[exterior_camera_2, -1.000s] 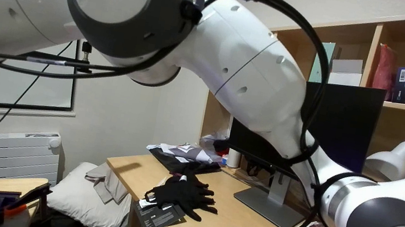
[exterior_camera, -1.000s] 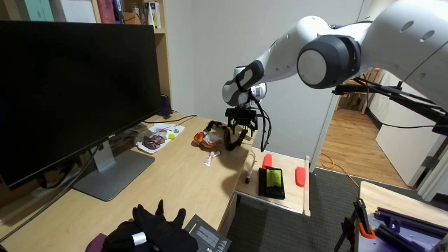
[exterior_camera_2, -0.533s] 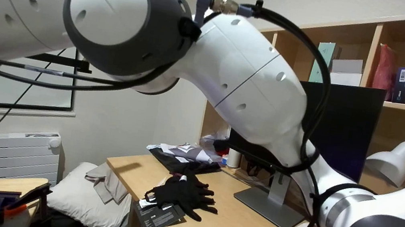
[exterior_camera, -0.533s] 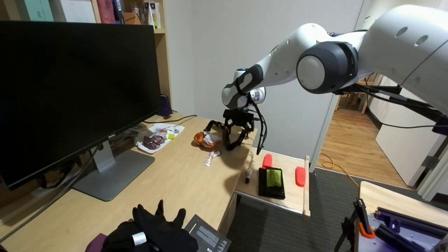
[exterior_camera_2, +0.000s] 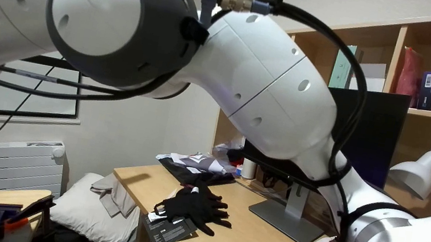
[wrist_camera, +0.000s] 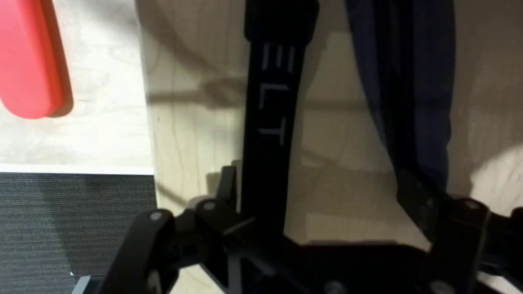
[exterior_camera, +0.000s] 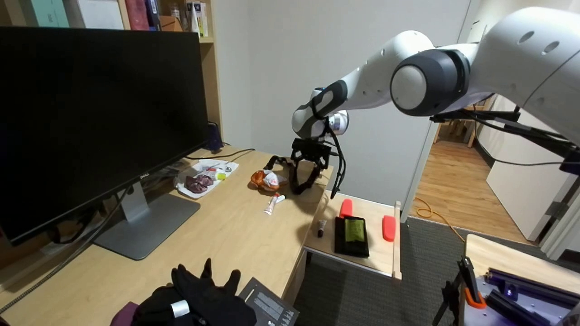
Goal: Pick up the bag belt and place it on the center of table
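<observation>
Two fingers of my gripper (wrist_camera: pixel 316 185) stand wide apart, low over the table (exterior_camera: pixel 235 226). In the wrist view the bag belt (wrist_camera: pixel 265 163), lettered in pale capitals, shows in the gap between them, just beside one finger; whether it touches I cannot tell. In an exterior view I see the bag belt bent in a loop near the table's edge, just beside an orange-brown lump (exterior_camera: pixel 259 180). A small tube (exterior_camera: pixel 271 206) lies near the lump.

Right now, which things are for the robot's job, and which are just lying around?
For the job: black belt, wooden table, claw.

Just lying around: black gloves, orange lump, small tube, red pieces, purple bundle.
</observation>
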